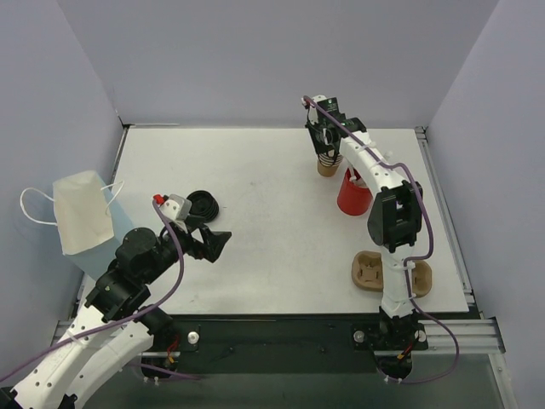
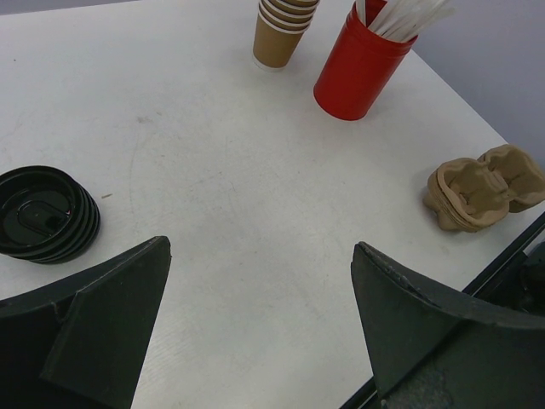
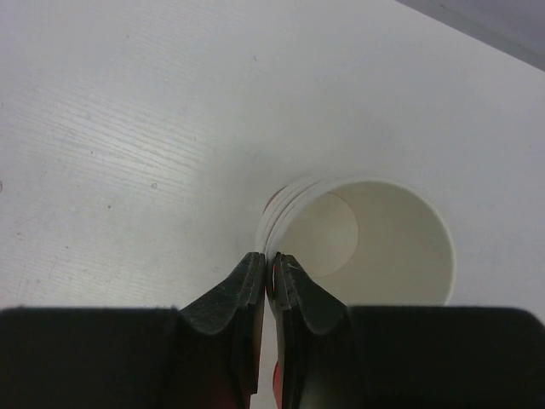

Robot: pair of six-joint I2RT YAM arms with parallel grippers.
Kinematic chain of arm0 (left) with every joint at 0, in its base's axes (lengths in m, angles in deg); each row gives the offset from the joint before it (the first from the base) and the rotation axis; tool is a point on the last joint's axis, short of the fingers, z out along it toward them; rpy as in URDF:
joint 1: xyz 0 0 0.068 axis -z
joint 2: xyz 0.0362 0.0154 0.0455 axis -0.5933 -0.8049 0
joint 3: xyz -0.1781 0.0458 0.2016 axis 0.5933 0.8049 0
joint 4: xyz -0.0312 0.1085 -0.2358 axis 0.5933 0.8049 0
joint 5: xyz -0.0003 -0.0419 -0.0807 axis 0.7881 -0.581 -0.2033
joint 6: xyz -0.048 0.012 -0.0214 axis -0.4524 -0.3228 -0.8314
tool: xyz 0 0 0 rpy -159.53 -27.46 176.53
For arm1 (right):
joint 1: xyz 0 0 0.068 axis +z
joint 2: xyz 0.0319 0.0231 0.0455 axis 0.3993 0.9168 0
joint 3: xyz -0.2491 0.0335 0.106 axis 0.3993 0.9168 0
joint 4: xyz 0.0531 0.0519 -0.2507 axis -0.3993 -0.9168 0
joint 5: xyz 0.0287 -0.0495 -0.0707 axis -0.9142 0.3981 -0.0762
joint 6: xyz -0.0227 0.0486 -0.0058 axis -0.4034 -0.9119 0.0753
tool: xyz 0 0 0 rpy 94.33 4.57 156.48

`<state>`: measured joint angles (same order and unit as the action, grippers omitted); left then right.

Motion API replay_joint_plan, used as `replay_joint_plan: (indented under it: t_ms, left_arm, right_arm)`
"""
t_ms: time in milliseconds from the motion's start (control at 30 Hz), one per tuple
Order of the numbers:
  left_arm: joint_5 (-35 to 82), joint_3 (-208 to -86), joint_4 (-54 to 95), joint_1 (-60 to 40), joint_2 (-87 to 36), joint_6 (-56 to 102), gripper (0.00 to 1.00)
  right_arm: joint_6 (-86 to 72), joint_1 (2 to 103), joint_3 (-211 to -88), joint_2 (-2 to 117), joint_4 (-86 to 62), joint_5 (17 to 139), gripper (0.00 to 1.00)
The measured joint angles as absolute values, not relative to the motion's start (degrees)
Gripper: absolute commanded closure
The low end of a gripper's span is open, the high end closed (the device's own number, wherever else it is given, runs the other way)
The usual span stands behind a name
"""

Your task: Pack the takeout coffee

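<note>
No lidded takeout coffee shows in any view. A stack of lidless brown paper cups (image 1: 327, 165) (image 2: 280, 36) stands at the far right of the table. My right gripper (image 1: 327, 152) (image 3: 271, 259) hangs over it, its jaws pinched on the near rim of the top cup (image 3: 375, 243), one finger inside and one outside. Several nested white rims show just under that rim. My left gripper (image 1: 213, 243) (image 2: 260, 247) hovers wide open over bare table at the near left, holding nothing. A stack of black lids (image 1: 203, 204) (image 2: 44, 213) lies just behind it.
A red cup (image 1: 352, 194) (image 2: 359, 64) holding white sticks stands beside the cup stack. Brown pulp cup carriers (image 1: 392, 273) (image 2: 481, 186) lie at the near right. A white paper bag with handles (image 1: 83, 213) sits off the table's left edge.
</note>
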<state>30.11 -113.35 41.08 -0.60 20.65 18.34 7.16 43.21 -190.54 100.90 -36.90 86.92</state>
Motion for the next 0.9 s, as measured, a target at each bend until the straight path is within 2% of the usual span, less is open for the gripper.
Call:
replay_joint_plan:
  t_ms: [233, 500, 900]
  left_arm:
    - [30.09, -113.35, 41.08, -0.87, 20.08, 18.34, 0.03]
    - [30.06, -113.35, 41.10, -0.87, 20.06, 18.34, 0.03]
    - [29.65, -113.33, 41.08, -0.93, 19.80, 18.34, 0.03]
  right_arm:
    - [7.33, 43.00, -191.22, 100.90, -37.18, 86.11, 0.99]
    - [8.01, 43.13, -191.57, 100.90, -37.38, 86.05, 0.99]
    - [13.45, 46.30, -192.49, 100.90, -37.86, 92.93, 1.00]
